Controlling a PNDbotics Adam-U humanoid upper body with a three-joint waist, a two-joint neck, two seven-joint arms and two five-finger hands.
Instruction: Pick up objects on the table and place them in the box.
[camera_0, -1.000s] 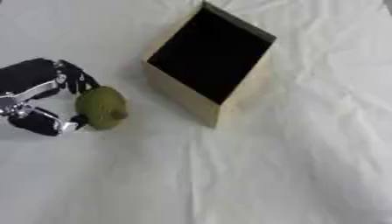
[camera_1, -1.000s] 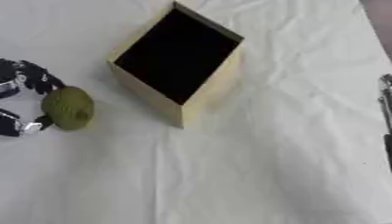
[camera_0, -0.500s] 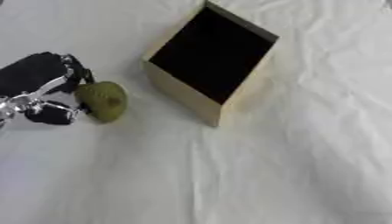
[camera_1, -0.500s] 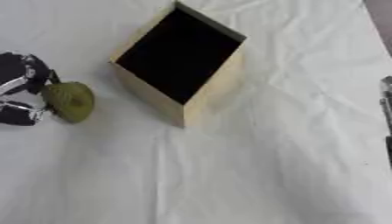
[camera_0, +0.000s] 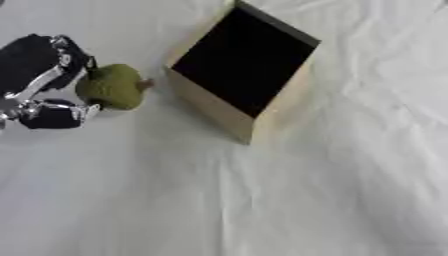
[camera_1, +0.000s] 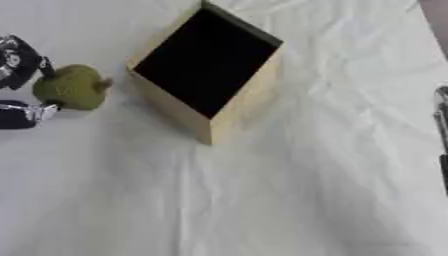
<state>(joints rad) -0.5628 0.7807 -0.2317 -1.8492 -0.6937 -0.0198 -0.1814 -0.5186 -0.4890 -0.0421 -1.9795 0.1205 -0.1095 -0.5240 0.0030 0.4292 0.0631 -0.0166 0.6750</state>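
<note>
Left eye view: left hand (camera_0: 44, 80), black with silver joints, at the left edge; upper fingers (camera_0: 74, 55) curl over the top of a green pear-like fruit (camera_0: 110, 87), thumb (camera_0: 57, 114) closes beneath it, so the hand is clamped on the fruit; whether the fruit is clear of the white cloth (camera_0: 262, 200) cannot be told; fruit's brown stem end points toward the robot's right, its long axis running roughly left to right, straight at the box; wooden box (camera_0: 214, 107), dark inside, open mouth facing up, set cornerwise on the cloth; fruit lies just beside the box's left wall, apart from it by a narrow strip of cloth; the box mouth lies to the right of the fruit and a little farther from the robot; judgement: the coming move is a short carry rightward and up over the left rim, then release into the dark interior

Right eye view: same hand cut by the left edge, fruit held between upper fingers and thumb, stem end nearest the box rim; right hand (camera_1: 442, 135) shows only as a dark sliver at the right edge, finger state cannot be told; it sits well apart from fruit and box; left hand is the nearer, and the one already holding
</note>
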